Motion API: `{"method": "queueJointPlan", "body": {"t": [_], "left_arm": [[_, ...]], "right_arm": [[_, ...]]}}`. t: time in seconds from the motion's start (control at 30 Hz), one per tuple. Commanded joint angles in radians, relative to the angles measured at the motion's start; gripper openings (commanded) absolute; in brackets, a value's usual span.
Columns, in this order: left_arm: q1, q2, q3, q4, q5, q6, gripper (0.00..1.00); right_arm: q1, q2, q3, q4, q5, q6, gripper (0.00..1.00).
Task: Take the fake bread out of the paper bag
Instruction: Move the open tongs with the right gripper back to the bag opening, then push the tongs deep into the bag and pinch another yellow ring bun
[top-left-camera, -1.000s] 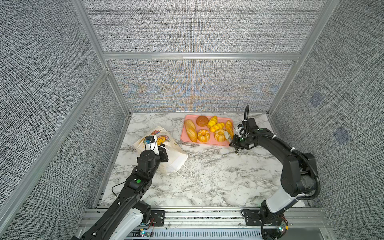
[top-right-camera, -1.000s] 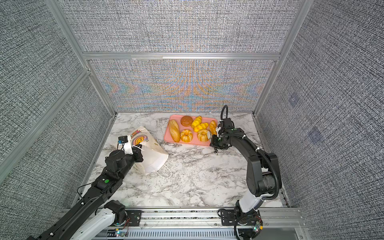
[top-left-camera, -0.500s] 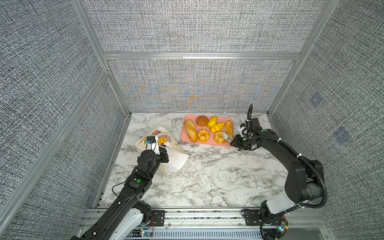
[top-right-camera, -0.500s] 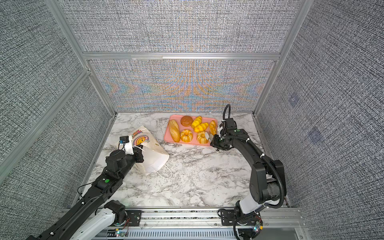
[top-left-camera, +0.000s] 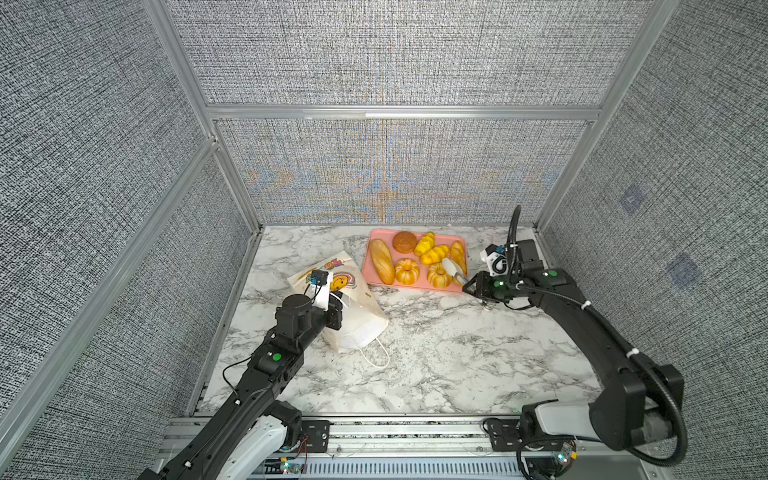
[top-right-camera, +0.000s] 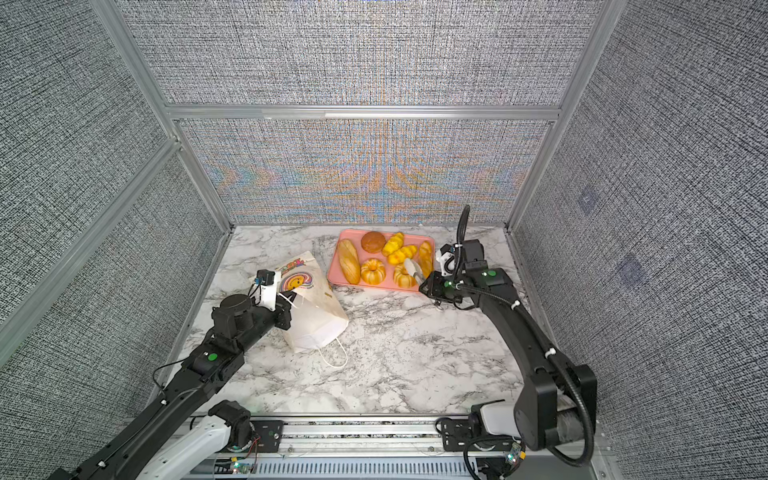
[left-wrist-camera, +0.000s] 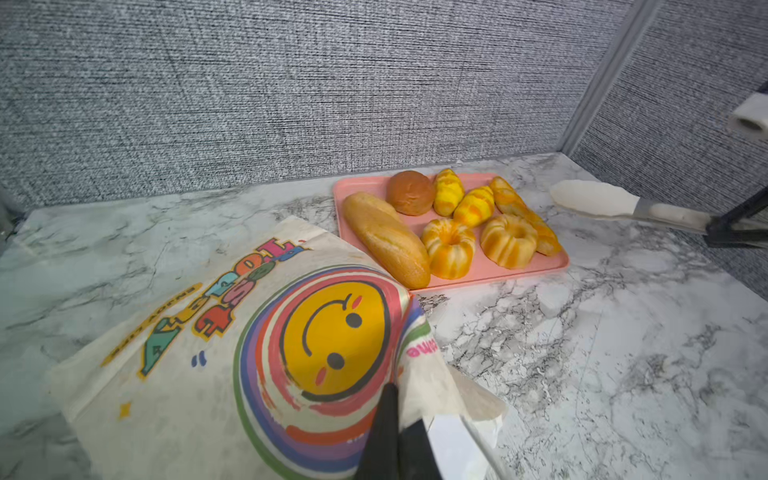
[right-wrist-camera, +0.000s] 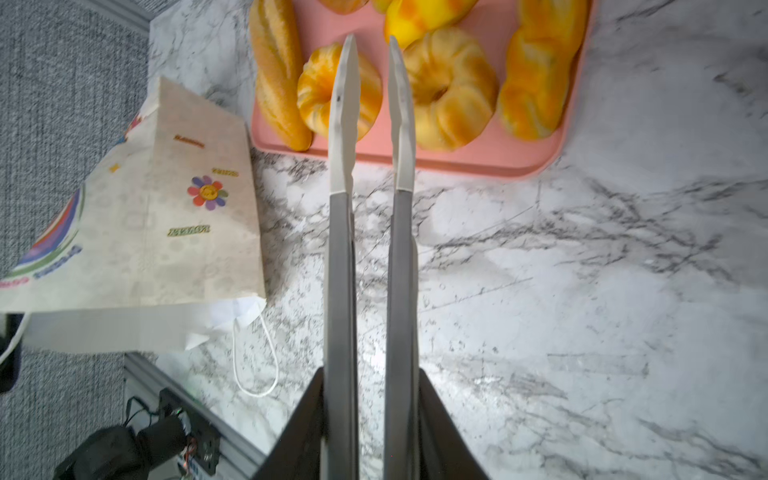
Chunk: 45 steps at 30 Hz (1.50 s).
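We keep the left claw (left-wrist-camera: 395, 436) pinching the paper bag (left-wrist-camera: 232, 353); the right claw (right-wrist-camera: 372, 54), slightly spread, lifts clear of the fake bread (right-wrist-camera: 449, 87).

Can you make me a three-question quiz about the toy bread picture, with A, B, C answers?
1. Where does the bread you can see lie?
A. on the tray
B. on top of the bag
C. on the bare table

2. How many pieces are on the tray?
A. three
B. twelve
C. seven

3. How do the tips of the tongs in the right gripper stand?
A. shut on the loaf
B. apart and empty
C. out of sight

Answers:
1. A: every visible piece sits on the pink tray.
2. C: a loaf, a bun, two croissants, two ring cakes and a braided stick.
3. B: the right wrist view shows a gap between the tongs' tips with nothing in it.
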<state>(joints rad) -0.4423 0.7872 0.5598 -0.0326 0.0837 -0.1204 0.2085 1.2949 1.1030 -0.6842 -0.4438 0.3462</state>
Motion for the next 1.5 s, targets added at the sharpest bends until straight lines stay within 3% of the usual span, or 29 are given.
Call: {"method": "queueJointPlan", "body": {"t": [0.0,0.13,0.33,0.47,0.73,0.9,1.07,1.27,1.47], "left_arm": [[0.000,-0.004,0.007,-0.035,0.065,0.135,0.00],[0.001,-0.037,-0.035,-0.007,0.128,0.208,0.00],[0.000,-0.110,-0.093,0.034,0.136,0.220,0.00],[-0.001,-0.175,-0.137,0.085,0.160,0.224,0.00],[0.000,-0.222,-0.156,0.105,0.109,0.155,0.00],[0.000,-0.230,-0.184,0.171,0.108,0.098,0.00],[0.000,-0.223,-0.190,0.193,0.102,0.068,0.00],[0.000,-0.206,-0.193,0.229,0.075,0.023,0.00],[0.000,-0.167,-0.198,0.254,0.040,0.005,0.00]], "right_arm": [[0.042,-0.096,-0.084,0.021,-0.148,0.036,0.30],[0.192,-0.245,-0.247,0.163,-0.241,0.170,0.30],[0.451,-0.389,-0.373,0.364,-0.203,0.369,0.30],[0.577,-0.382,-0.426,0.498,-0.171,0.436,0.30],[0.748,-0.116,-0.424,0.796,-0.092,0.495,0.29],[0.771,0.159,-0.318,0.952,-0.039,0.564,0.27],[0.786,0.358,-0.256,1.199,0.040,0.716,0.26],[0.796,0.491,-0.185,1.334,0.129,0.777,0.26],[0.794,0.635,-0.117,1.498,0.115,0.803,0.27]]}}
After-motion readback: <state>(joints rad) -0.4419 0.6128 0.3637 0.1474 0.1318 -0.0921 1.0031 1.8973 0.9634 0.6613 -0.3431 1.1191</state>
